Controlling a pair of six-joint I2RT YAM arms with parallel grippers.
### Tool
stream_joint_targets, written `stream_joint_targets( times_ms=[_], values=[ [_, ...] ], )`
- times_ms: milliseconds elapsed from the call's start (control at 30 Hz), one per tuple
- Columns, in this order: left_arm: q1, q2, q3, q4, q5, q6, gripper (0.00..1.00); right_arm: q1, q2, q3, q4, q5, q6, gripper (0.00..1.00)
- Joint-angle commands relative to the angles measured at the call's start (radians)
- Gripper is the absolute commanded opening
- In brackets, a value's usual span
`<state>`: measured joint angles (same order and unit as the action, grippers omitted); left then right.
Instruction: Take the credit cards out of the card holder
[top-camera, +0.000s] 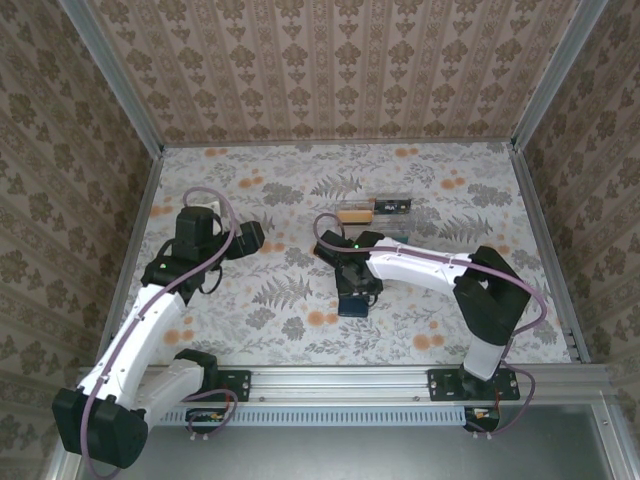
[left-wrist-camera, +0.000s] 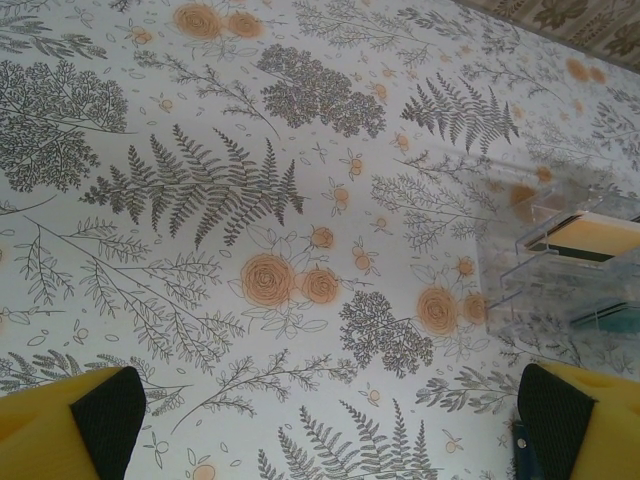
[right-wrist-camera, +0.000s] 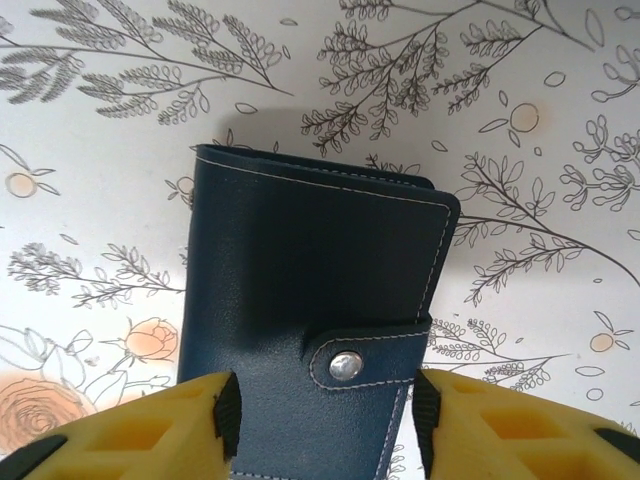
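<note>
The card holder (right-wrist-camera: 310, 270) is a dark blue folded wallet lying flat on the floral table, closed by a strap with a silver snap (right-wrist-camera: 346, 365). In the top view the card holder (top-camera: 353, 306) lies just in front of my right gripper (top-camera: 357, 285). My right gripper (right-wrist-camera: 328, 415) straddles its near end. The right pad (right-wrist-camera: 427, 420) stands at the strap's edge and the left pad (right-wrist-camera: 228, 418) overlaps the holder's face; whether they press on it I cannot tell. The credit cards are hidden. My left gripper (left-wrist-camera: 330, 430) hangs wide open over bare table, far left of the holder (top-camera: 250, 238).
A clear acrylic stand (top-camera: 375, 212) sits behind the right gripper, with a tan flat piece (left-wrist-camera: 590, 235) and a thin teal piece (left-wrist-camera: 610, 318) in it. Patterned walls and metal rails enclose the table (top-camera: 300, 330) on three sides.
</note>
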<state>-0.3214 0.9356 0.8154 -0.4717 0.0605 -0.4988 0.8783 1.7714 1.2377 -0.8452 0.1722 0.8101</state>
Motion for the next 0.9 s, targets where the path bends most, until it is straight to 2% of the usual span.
stream_joint_targets(
  times_ms=[0,300,433,767,867],
  values=[
    [-0.01,-0.017,-0.011,0.001,0.009,-0.012,1.0,0.007,0.031,0.007,-0.018,-0.004,-0.013,0.5],
    [-0.013,-0.024,-0.009,-0.008,0.007,-0.015,1.0,0.004,0.061,-0.026,0.009,-0.004,-0.014,0.42],
    [-0.018,-0.026,-0.007,-0.011,0.007,-0.02,1.0,0.005,0.054,-0.044,0.024,-0.007,-0.017,0.35],
    [-0.051,-0.021,-0.007,-0.015,0.044,-0.068,1.0,0.005,-0.015,-0.069,0.021,0.009,-0.019,0.0],
    [-0.074,-0.015,-0.013,-0.005,0.088,-0.111,0.91,0.005,-0.045,-0.069,0.034,0.009,-0.033,0.0]
  ],
)
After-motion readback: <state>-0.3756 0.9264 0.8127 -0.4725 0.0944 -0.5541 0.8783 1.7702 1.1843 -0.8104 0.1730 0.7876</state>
